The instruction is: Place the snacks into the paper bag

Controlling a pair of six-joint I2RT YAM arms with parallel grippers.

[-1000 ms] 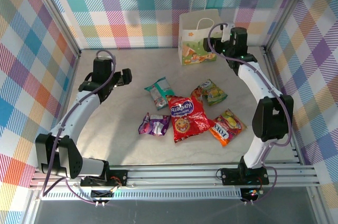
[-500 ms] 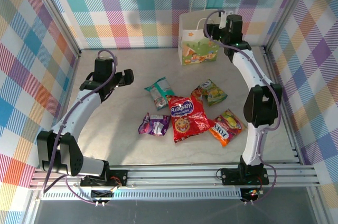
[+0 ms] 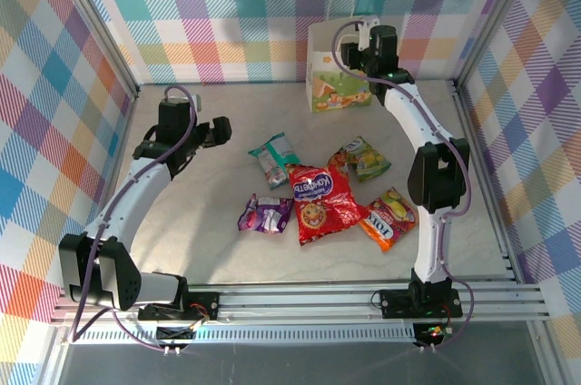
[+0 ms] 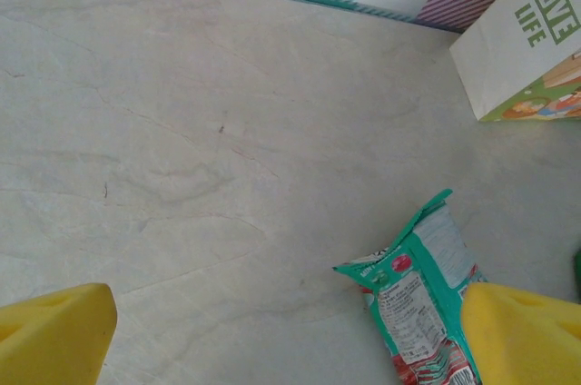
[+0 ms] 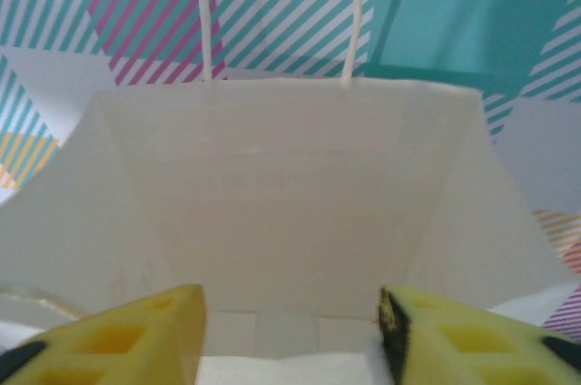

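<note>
Foil snacks [image 3: 320,203] are scattered at the centre of the worktop [image 3: 204,244]: light, crinkly, slippery, best pinched at a sealed edge. At twelve o'clock the flimsy paper bag [image 3: 338,72] is stood. The left fingers [image 4: 54,335] are held spread and empty. The right fingers [image 5: 127,335] are set astride its rim, and whether a grip is made cannot be told.

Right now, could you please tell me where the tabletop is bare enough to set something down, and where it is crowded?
Bare: the far-left stretch between the left gripper, the back wall and the white paper bag; the near strip between the purple foil packet and the rail. Crowded: the centre, where the large red packet lies among the smaller ones.
</note>
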